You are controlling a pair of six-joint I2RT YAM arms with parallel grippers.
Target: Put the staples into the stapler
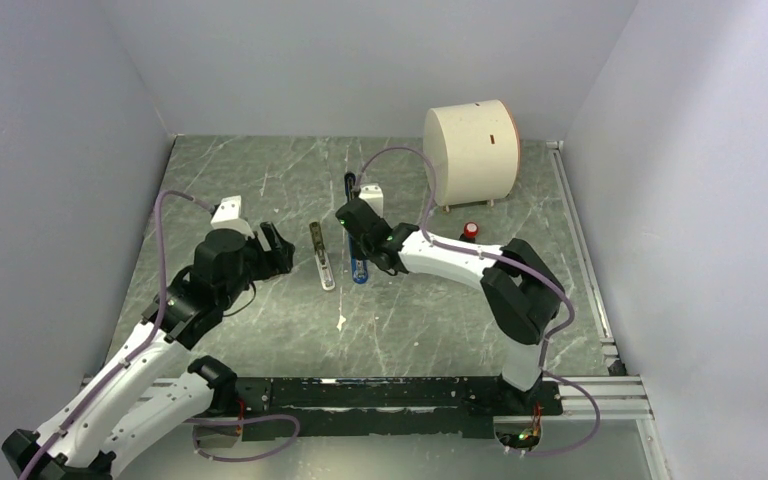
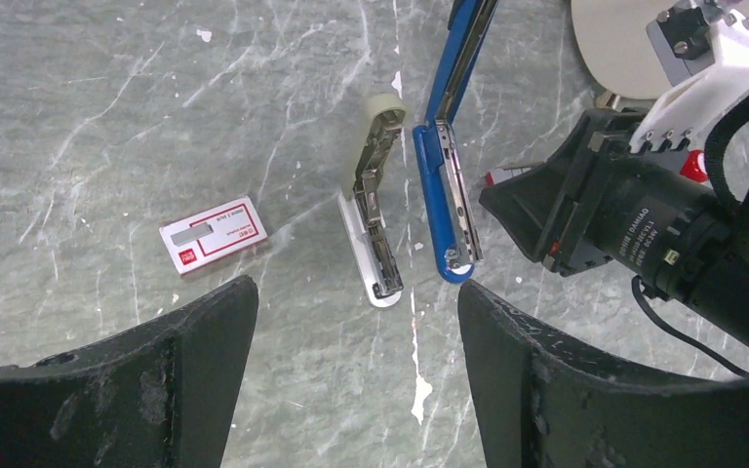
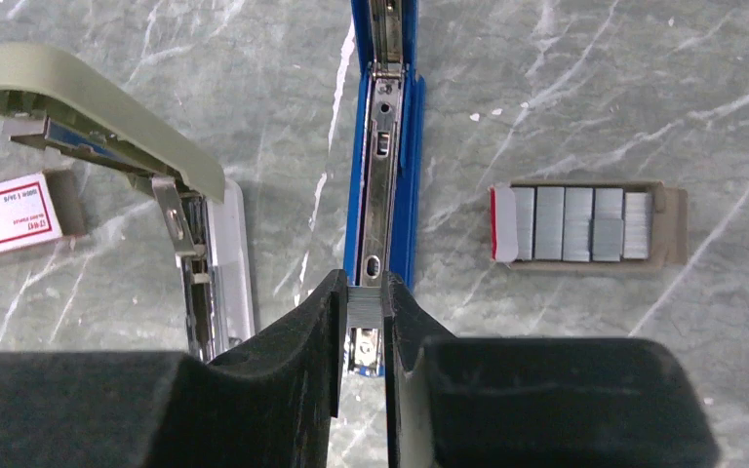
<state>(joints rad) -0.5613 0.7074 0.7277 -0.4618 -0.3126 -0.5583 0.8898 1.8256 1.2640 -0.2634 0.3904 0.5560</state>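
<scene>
Standing open, the blue stapler shows its grey channel.

A lab robot cell: plain white walls box in a grey marbled tabletop fitted with a black mounting rail.

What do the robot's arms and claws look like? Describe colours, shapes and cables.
The left arm and right arm have white shells, black joints and a trailing purplish cable each. The left claw and right claw are black, with two broad matte fingers.
</scene>
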